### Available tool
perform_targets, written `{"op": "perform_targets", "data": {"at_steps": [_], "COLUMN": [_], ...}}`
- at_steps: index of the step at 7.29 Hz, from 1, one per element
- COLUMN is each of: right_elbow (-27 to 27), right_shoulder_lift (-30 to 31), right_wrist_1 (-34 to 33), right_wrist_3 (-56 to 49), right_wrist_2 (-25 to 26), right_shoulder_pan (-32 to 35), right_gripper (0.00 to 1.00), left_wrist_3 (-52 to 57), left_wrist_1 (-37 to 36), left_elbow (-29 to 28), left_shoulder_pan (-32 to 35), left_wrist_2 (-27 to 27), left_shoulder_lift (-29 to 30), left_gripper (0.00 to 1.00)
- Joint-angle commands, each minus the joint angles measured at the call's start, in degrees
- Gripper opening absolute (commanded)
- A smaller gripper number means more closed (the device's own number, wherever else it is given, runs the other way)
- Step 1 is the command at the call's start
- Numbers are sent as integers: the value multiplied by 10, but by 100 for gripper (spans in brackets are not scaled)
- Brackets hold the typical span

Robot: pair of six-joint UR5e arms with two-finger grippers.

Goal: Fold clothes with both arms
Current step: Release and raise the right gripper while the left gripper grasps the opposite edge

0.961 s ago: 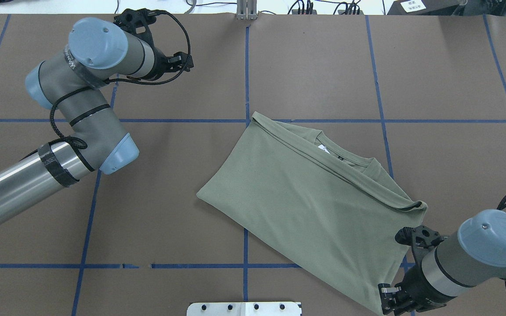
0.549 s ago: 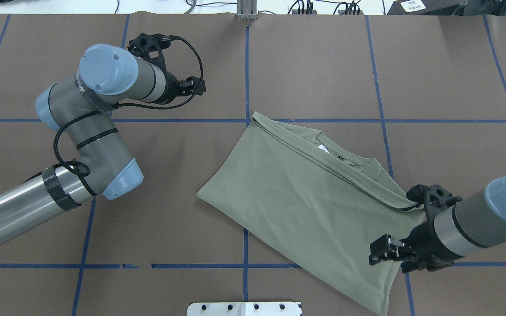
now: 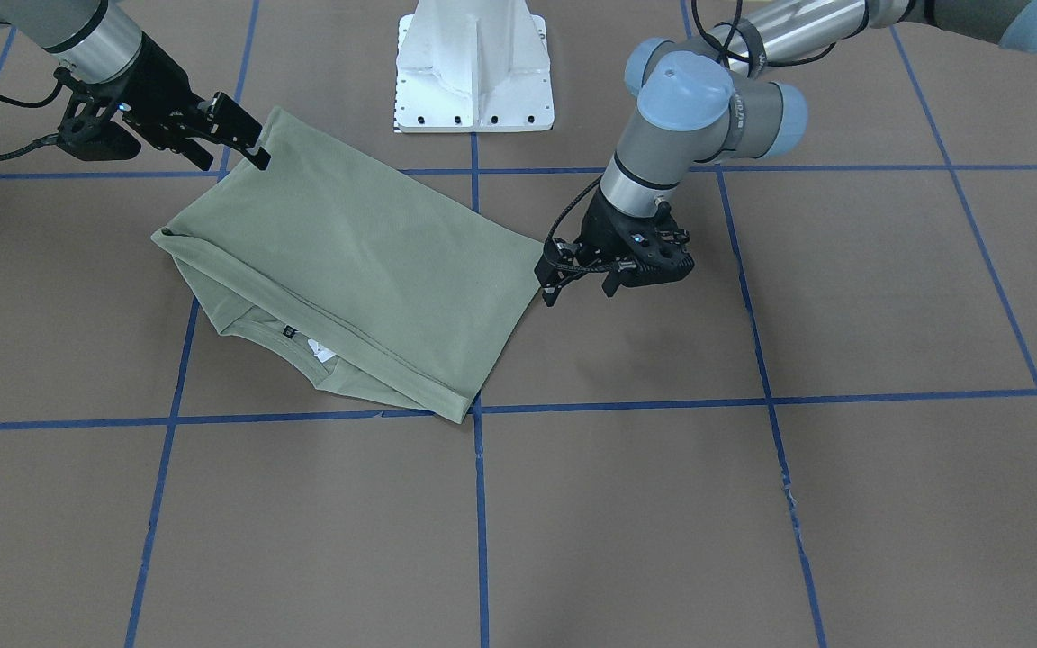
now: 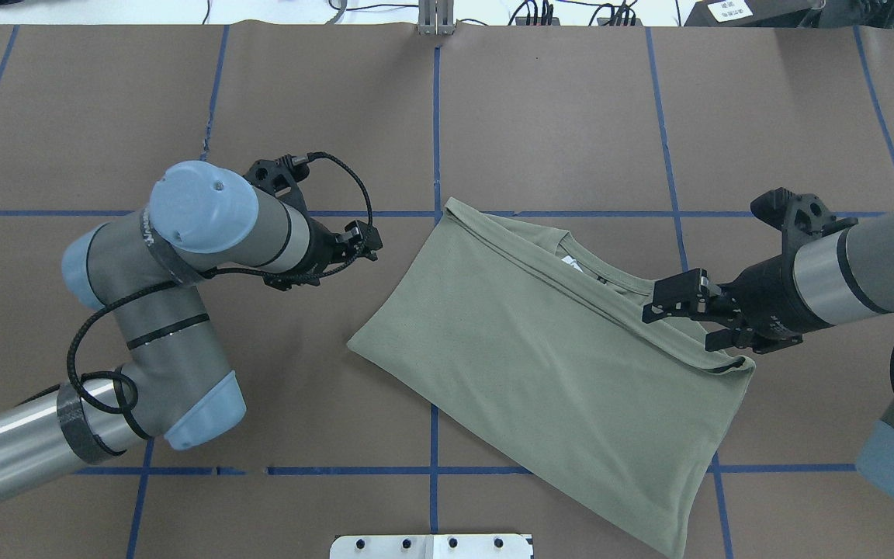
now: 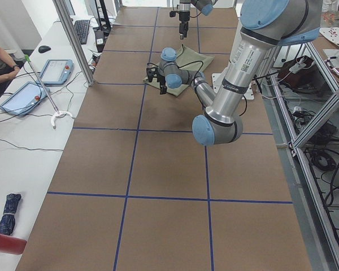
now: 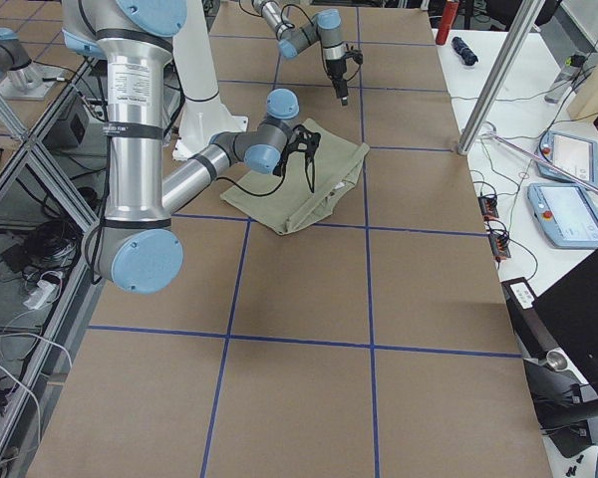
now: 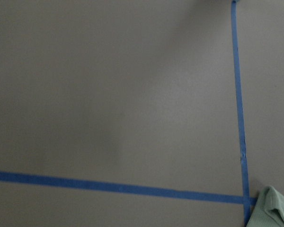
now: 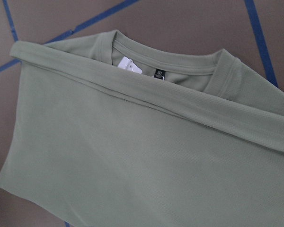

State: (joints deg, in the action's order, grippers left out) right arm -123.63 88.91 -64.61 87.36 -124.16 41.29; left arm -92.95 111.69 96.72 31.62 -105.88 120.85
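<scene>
Towards the left of the overhead view, the left gripper [image 4: 365, 241] is seen over the brown table [image 4: 571, 116]. It is near the left edge of the shirt but apart from it. Its fingers are parted by a wide gap and nothing is held between them.

The shirt [image 4: 540, 365] is laid flat at the middle of the table, set on a slant and already folded into a rough rectangle. A folded band runs across its far side, and beyond it the collar [image 4: 618, 286] and a white hang tag [image 4: 571, 264] are left showing.

Further right, the right gripper [image 4: 681, 322] is held above the collar end of the shirt, its fingers spread and empty. In its wrist view mostly cloth is shown below, and no fabric is pinched.

The shirt is judged to be light, soft and limp. It can be expected to sag and drape once lifted, and its stacked layers may slide over one another. A hold is best taken at the two corners of one short edge, with every layer pinched together, so that the next fold is carried over evenly
</scene>
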Motion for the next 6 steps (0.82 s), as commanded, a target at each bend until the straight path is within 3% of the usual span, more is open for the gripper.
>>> {"op": "perform_targets", "data": {"at_steps": [1, 4, 6], "right_elbow": [8, 9, 11], "right_shoulder_lift": [-17, -18, -18], "right_wrist_1": [-3, -2, -3], "right_wrist_3": [0, 3, 4], "right_wrist_2": [1, 1, 1], "right_shoulder_pan": [22, 22, 22], "right_gripper": [100, 100, 100], "left_wrist_3": [-84, -118, -119], "left_wrist_1": [-8, -29, -50], "left_elbow": [3, 0, 2], "left_shoulder_pan": [-46, -81, -82], "left_wrist_2": [35, 47, 48], "left_shoulder_lift": [2, -1, 2], "left_gripper": [96, 93, 83]}}
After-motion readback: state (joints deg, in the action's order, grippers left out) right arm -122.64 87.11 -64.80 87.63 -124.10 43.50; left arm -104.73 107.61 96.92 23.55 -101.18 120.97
